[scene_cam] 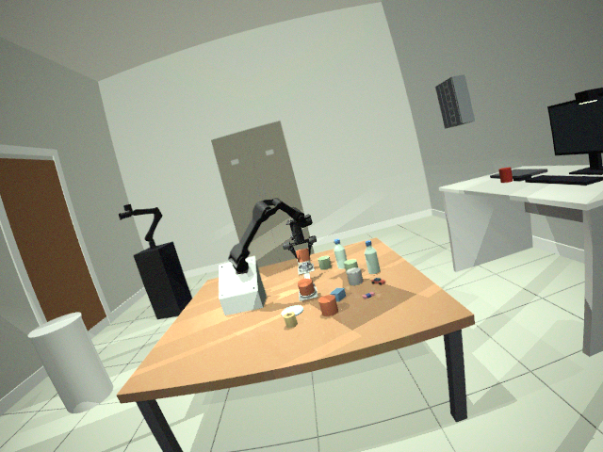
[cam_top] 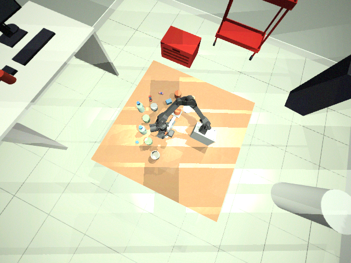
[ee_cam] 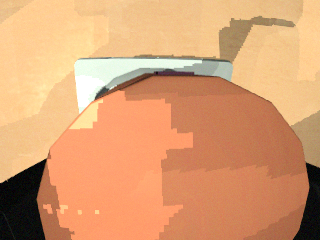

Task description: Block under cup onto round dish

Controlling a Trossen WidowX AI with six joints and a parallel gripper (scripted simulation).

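My gripper [scene_cam: 302, 252] is shut on one orange cup [scene_cam: 302, 255] [ee_cam: 175, 165], holding it a little above the balance's far pan [scene_cam: 305, 268] [ee_cam: 87, 72]. A thin dark purple sliver [ee_cam: 174, 73] shows on that pan past the cup's edge; the cup hides the rest, so I cannot tell its shape. The other orange cup [cam_top: 177, 112] [scene_cam: 305, 286] stands on the near pan [scene_cam: 308, 297]. The round white dish [cam_top: 187, 109] [scene_cam: 292, 310] lies beyond that cup, towards the exterior camera, with no cup above it.
An orange cylinder [cam_top: 177, 93] [scene_cam: 328, 305], blue block [cam_top: 168, 101] [scene_cam: 337, 294] and yellow cylinder [scene_cam: 290, 319] stand around the dish side. Two bottles [cam_top: 140, 107] [cam_top: 142, 130], green cylinders [cam_top: 146, 118] [cam_top: 148, 141], a grey can [cam_top: 153, 107] and toy cars lie beyond the balance. A white bowl [cam_top: 154, 155] stands farther off.
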